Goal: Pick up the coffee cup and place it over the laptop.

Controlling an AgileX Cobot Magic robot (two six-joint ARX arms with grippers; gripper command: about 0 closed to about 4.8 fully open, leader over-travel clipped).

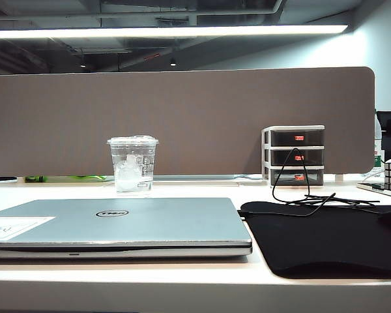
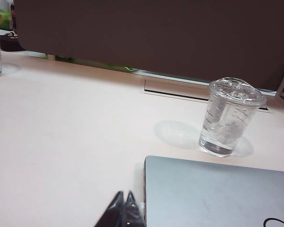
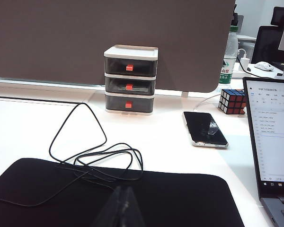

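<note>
The left gripper (image 2: 124, 204) is clenched and empty, low beside the laptop (image 2: 217, 194); the right gripper (image 3: 121, 202), fingertips together, sits over the black mat (image 3: 180, 198). The cup (image 2: 229, 117) stands upright on the desk just behind the laptop, untouched, so the approach step is pending. The next move would call for releasing the left fingers and reaching to the cup wall.

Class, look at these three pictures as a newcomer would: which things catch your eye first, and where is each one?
The clear plastic coffee cup with ice stands upright on the pale desk, just behind the closed silver-grey laptop in front. To the right, a thin black cable loops over a black mat before a little three-drawer organiser with red handles. The left gripper and right gripper show only as shut dark tips, low and near.
</note>
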